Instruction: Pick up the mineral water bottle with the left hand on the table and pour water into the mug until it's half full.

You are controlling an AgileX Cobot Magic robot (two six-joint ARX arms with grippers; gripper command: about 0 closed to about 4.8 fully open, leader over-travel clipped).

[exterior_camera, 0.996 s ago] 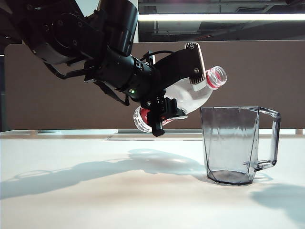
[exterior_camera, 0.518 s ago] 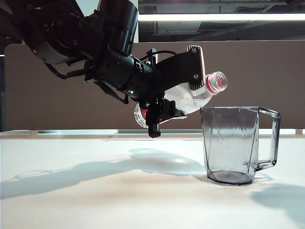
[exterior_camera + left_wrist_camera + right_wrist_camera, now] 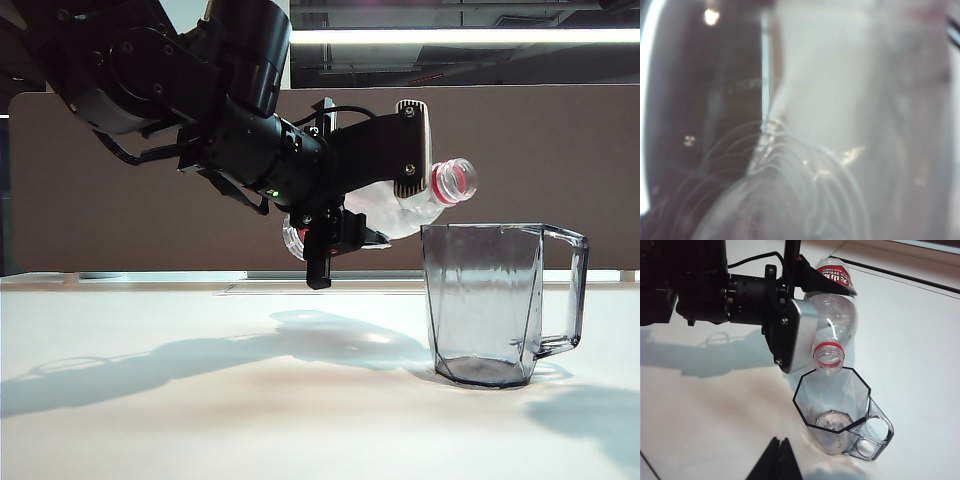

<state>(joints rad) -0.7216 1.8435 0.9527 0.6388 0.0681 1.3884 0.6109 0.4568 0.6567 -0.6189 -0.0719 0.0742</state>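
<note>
One bottle: the mineral water bottle [image 3: 395, 207] hangs in the upper middle of the exterior view, lying almost level, cap off, its red-ringed mouth just above and beside the near rim of the mug [image 3: 490, 300].
Contents: you can see no water in the mug and no stream at the mouth; the bottle body looks clear, so its fill level cannot be read.
Left gripper: the left gripper [image 3: 807, 315] is clamped around the bottle's shoulder and upper body, one silver-grey pad against the neck side, the other finger over the label.
Left wrist view: only blurred clear plastic ribs fill it; nothing more can be read there.
Handling: judge the bottle thin-walled, light and squeezable. Hold it on the ribbed shoulder as now; too hard a squeeze would spurt water.
Mug: it stands upright on the table [image 3: 200, 420] at lower right, handle pointing away from the arm; rigid, light, easily nudged.
Right gripper: the right gripper [image 3: 777, 460] shows only dark fingertips pressed together, empty, at the bottom edge of its own view.
Next: tip further, slowly.
</note>
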